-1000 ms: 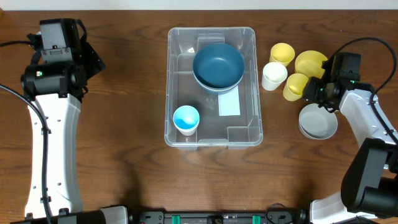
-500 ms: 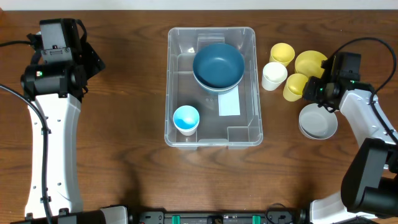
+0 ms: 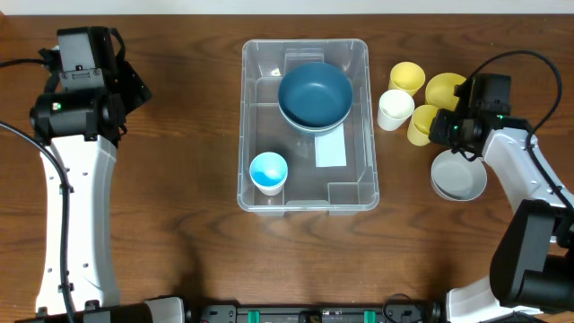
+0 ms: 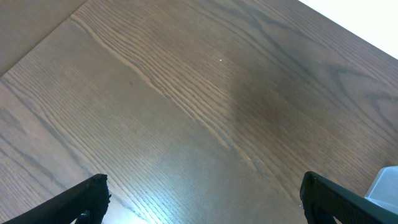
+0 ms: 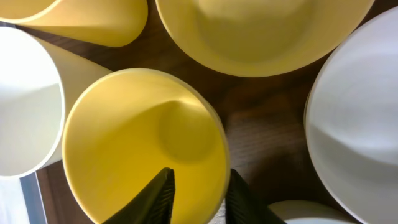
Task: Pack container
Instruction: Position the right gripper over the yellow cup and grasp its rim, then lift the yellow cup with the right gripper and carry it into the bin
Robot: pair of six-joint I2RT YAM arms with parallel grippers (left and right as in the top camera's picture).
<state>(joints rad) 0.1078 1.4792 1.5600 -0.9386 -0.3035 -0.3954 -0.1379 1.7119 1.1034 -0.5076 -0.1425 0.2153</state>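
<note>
The container [image 3: 247,135] sits mid-table [image 3: 179,224]. At 3 o'clock the right gripper [image 5: 199,173] straddles the rim of a yellow cup [image 5: 124,143] — fingers narrowly apart. At 9 o'clock the left gripper [image 4: 204,182] gapes wide.

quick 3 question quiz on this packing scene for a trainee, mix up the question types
1. True or false: the large clear plastic rectangular container already holds a dark blue round bowl.
2. Pick one. The right pincer has its fingers: A) clamped on the dark blue round bowl; B) either side of the rim of a yellow plastic cup; C) down inside the container.
3. How many yellow vessels stand to the right of the container in the overhead view?

Key
1. True.
2. B.
3. Three: the straddled cup, a second yellow cup and a yellow round bowl.
</note>
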